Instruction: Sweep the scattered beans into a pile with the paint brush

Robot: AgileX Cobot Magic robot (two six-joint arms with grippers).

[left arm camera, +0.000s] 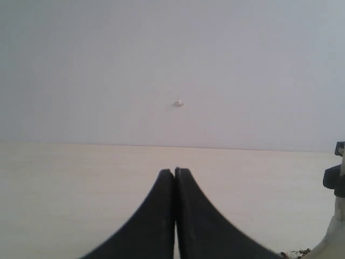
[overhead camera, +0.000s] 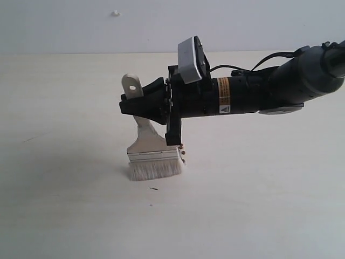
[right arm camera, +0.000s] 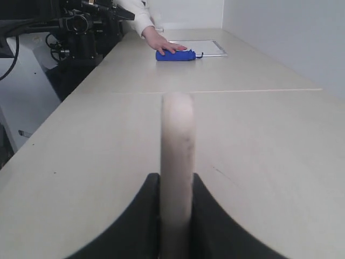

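– Beans [overhead camera: 184,153]: where do we see them?
– Only a few show, just beside one edge of the paint brush [overhead camera: 152,147], mid-table [overhead camera: 64,216], with open room all round. Our right gripper [overhead camera: 132,102] clamps its handle; our left gripper [left arm camera: 174,174] is closed, empty.

A long pale surface [overhead camera: 64,216] meets a plain grey-white wall [overhead camera: 54,27] that carries one small white bump [overhead camera: 115,13], and dark equipment [right arm camera: 81,27] stands beside it.
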